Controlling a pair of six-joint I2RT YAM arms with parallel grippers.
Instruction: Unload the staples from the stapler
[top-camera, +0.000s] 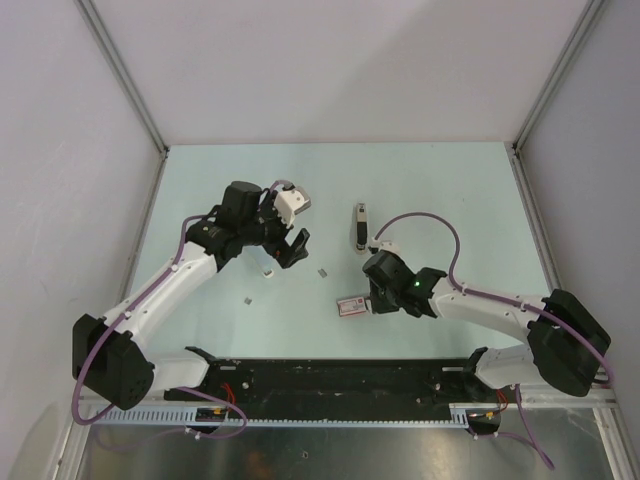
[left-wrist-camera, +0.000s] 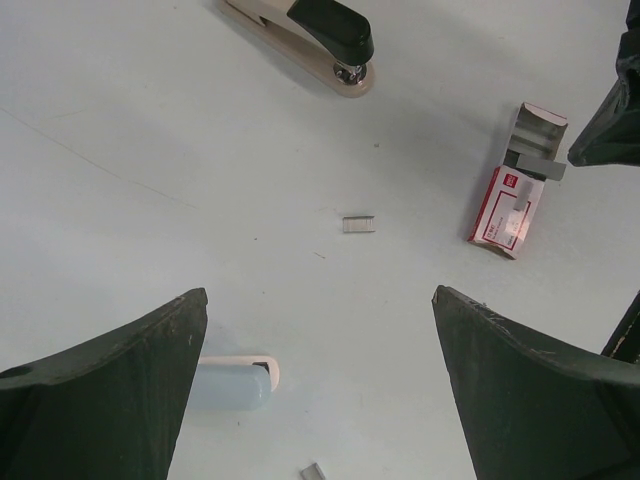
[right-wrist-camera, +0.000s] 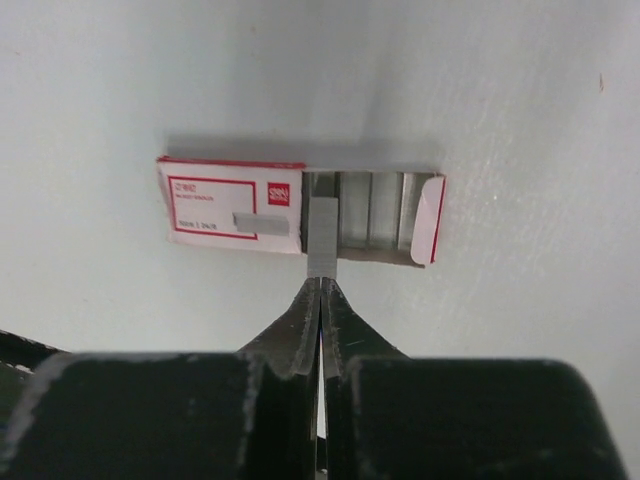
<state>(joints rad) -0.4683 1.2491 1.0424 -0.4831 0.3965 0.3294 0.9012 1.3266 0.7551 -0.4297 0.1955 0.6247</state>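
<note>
The stapler (top-camera: 360, 228) lies on the table right of centre; the left wrist view shows its black top on a pale base (left-wrist-camera: 310, 38). Loose staples (top-camera: 322, 271) lie between the arms, with another bit (top-camera: 248, 299) farther left; a short strip (left-wrist-camera: 358, 224) shows ahead of the left fingers. My left gripper (top-camera: 290, 250) is open and empty above the table (left-wrist-camera: 320, 295). My right gripper (top-camera: 366, 300) is shut (right-wrist-camera: 321, 280). Its tips touch the near end of a grey staple strip (right-wrist-camera: 322, 237) that sticks out of the open pink-labelled staple box (right-wrist-camera: 230, 208).
The staple box (top-camera: 350, 306) lies just left of the right gripper and also shows in the left wrist view (left-wrist-camera: 510, 205). A small white and pale blue piece (left-wrist-camera: 235, 380) lies by the left finger. Grey walls enclose the table at the back and sides.
</note>
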